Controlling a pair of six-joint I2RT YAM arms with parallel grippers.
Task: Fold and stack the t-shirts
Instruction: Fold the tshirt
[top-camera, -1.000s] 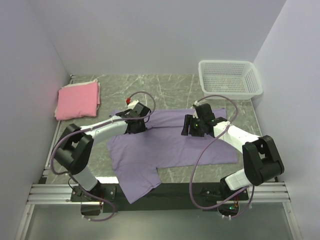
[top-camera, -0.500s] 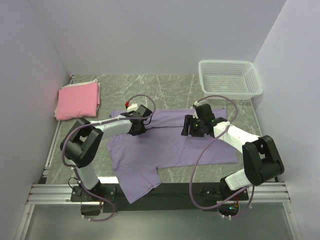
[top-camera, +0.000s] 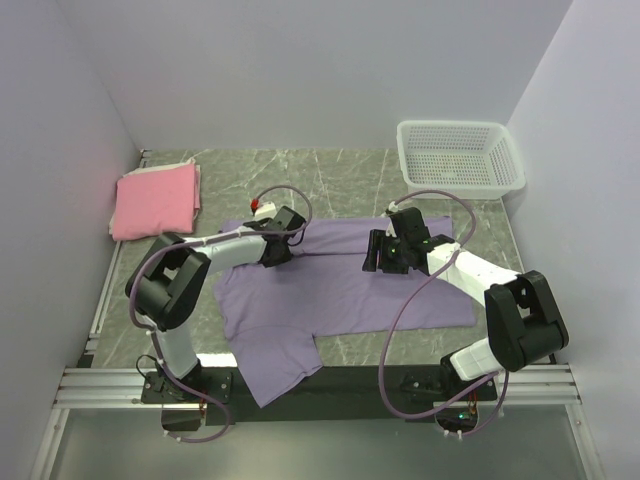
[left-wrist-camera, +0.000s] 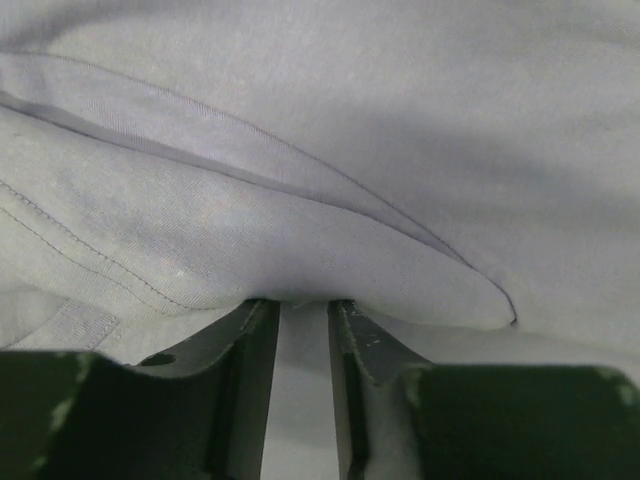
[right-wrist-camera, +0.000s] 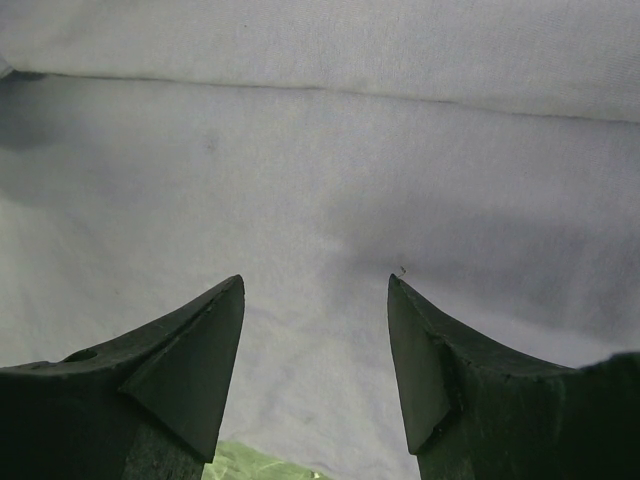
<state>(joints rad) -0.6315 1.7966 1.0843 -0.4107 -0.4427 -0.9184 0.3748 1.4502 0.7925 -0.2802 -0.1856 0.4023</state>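
Note:
The lavender t-shirt (top-camera: 345, 290) lies spread flat across the middle of the table, one sleeve hanging toward the near edge. My left gripper (top-camera: 280, 250) rests low at its far-left edge. In the left wrist view the left gripper (left-wrist-camera: 303, 303) has its jaws a narrow gap apart, and a fold of the lavender t-shirt (left-wrist-camera: 330, 200) lies over the tips. My right gripper (top-camera: 378, 252) hovers over the shirt's far-right part. The right gripper (right-wrist-camera: 315, 285) is open with only flat cloth (right-wrist-camera: 320, 150) below. The pink t-shirt (top-camera: 155, 200) sits folded at the far left.
A white mesh basket (top-camera: 460, 155) stands at the far right corner. Grey walls close in the left, back and right sides. Green marbled tabletop (top-camera: 330, 175) shows behind the shirt. The metal rail (top-camera: 320, 385) runs along the near edge.
The left arm's elbow has swung in toward the right while its gripper stayed at the shirt's far-left edge. The right arm has not moved.

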